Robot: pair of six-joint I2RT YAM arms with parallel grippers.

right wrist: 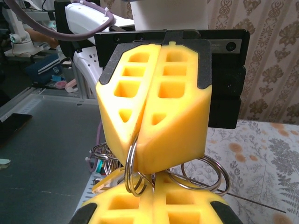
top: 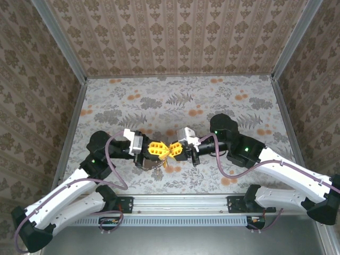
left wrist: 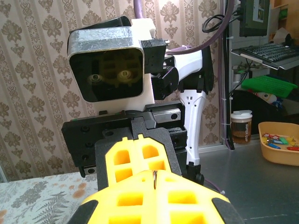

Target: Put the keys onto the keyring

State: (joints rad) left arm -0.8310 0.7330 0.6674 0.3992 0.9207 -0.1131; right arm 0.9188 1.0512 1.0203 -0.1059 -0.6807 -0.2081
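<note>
Tip to tip above the front part of the floral counter [top: 175,101], with the left end effector [top: 166,150] and the right end effector [top: 175,150] nose to nose on their yellow pads. Just below that meeting point, hanging limp, the keyring [top: 158,163]; impossible to tell from above whether touching the counter.

From the right wrist: pads of the left end effector [right wrist: 142,156] pressed together, clamping one steel split ring of the keyring [right wrist: 130,163] in the seam. Further rings bunched behind and to both sides, dangling. Low on the left among them, a flat yellow-orange key [right wrist: 108,181], partly hidden. At the bottom edge, the right end effector [right wrist: 152,198] closed as well, pad against pad, right under the clamped ring; cannot tell whether gripping that ring or merely touching it.

From the left wrist: a sliver of ring wire just where the two sets of pads meet.
</note>
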